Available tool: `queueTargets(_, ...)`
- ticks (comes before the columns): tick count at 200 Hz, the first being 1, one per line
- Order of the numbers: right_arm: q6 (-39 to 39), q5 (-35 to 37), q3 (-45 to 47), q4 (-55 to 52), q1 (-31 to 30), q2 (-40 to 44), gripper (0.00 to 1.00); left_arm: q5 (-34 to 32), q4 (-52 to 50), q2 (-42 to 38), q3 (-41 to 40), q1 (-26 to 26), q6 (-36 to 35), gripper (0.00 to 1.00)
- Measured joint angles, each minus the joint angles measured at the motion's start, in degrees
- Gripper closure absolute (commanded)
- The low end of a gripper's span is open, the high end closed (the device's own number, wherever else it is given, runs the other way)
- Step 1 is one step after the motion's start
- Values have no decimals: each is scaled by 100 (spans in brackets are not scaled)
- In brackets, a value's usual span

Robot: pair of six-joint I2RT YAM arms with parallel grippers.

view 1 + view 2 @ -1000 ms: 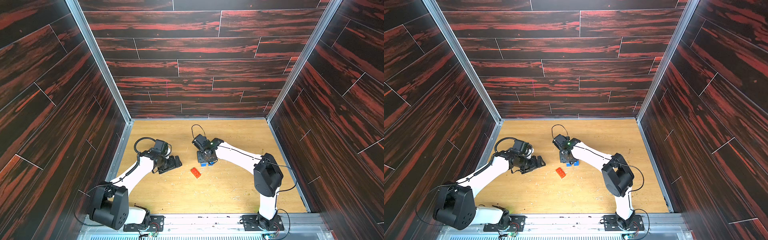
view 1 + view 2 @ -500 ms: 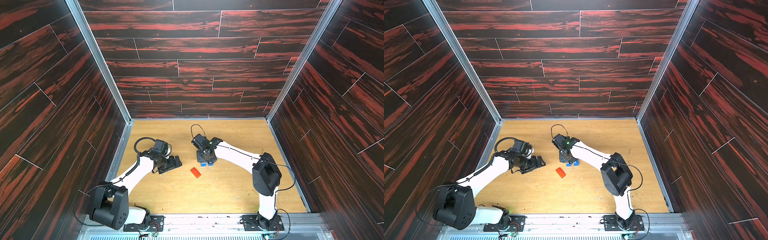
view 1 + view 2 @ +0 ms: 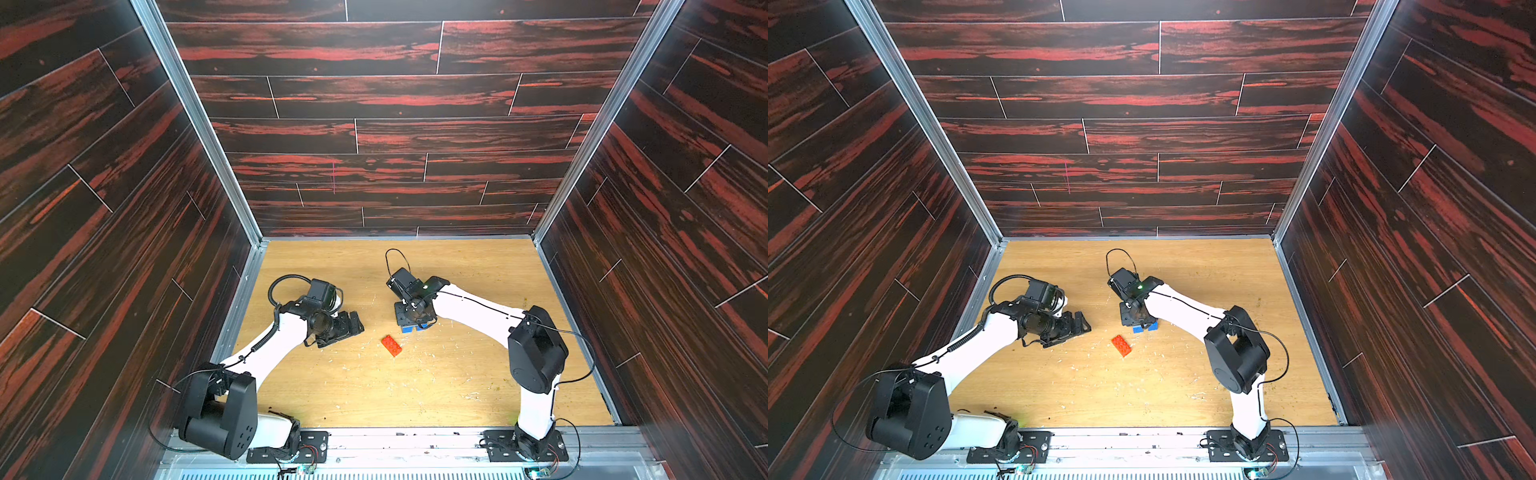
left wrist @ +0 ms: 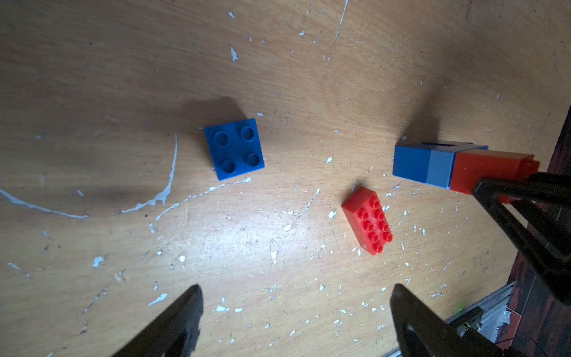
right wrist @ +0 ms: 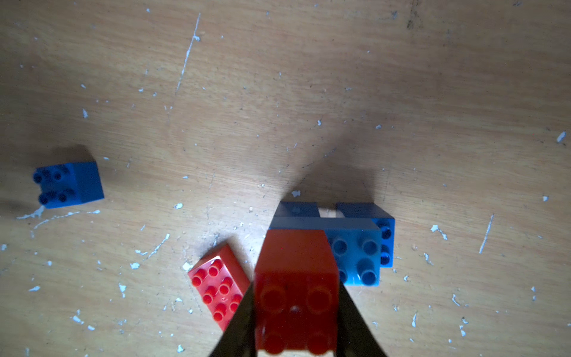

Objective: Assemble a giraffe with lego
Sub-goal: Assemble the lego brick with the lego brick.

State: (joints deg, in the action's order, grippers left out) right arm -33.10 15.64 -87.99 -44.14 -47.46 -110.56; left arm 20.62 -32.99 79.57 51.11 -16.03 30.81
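Roughly mid tbl (image 3: 457, 395): red brick (image 3: 391, 345), well off walls (image 3: 374, 124).

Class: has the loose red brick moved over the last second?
No. The red brick lies just where it did, judged against the front rail.
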Motion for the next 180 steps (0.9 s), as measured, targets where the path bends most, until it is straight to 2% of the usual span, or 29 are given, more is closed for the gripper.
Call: queueTargets(180,302,-7,-304,-313,22,-271,100,-2,0,0,0,0,0,4)
